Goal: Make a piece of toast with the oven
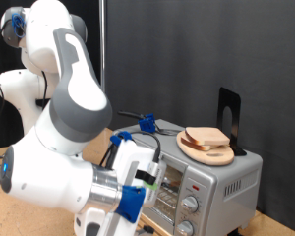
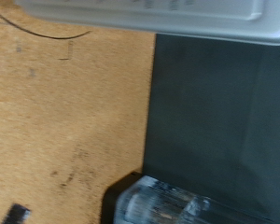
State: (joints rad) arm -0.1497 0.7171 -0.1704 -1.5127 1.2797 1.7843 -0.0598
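Exterior view: oven (image 1: 211, 187) on bench (image 1: 2, 157), right of the arm.
Toast: piece of toast (image 1: 207, 139) on round plate (image 1: 201, 152) atop oven.
End effector: (image 1: 138, 182) at oven front, below-left of toast; fingers open.
Wrist view: oven edge, bench, dark backdrop, gripper finger.

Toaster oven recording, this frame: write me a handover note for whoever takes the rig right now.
Gripper: low in front of the oven, at its door side; no piece of toast between the fingers, and it is open.
Piece of toast: on the round wooden plate on top of the oven.
Done: nothing shows as toasted.
Left: toast is not yet in the oven; the door's state is hidden by the arm.
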